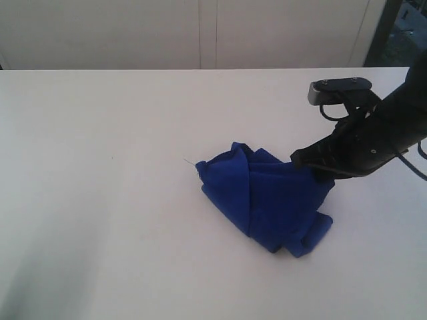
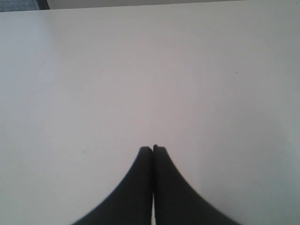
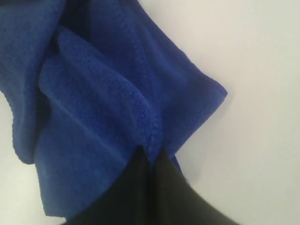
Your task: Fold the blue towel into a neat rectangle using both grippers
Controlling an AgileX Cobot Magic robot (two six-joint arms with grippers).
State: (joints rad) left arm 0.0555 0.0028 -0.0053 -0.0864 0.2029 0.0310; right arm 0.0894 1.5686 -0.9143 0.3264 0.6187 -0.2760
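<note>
The blue towel [image 1: 267, 197] lies crumpled in a bunched heap right of the table's middle, with a thin loose thread sticking out at its left corner. My right gripper [image 1: 298, 160] reaches in from the right and is shut on a hemmed fold of the blue towel [image 3: 108, 103]; the cloth edge runs down between its black fingertips [image 3: 151, 154]. In the left wrist view my left gripper [image 2: 153, 148] is shut with nothing between its fingers, over bare white table. That gripper is out of the exterior view.
The white table [image 1: 100, 200] stretches wide on the left and front of the towel. A pale wall runs behind its far edge, with a dark frame [image 1: 387, 30] at the back right.
</note>
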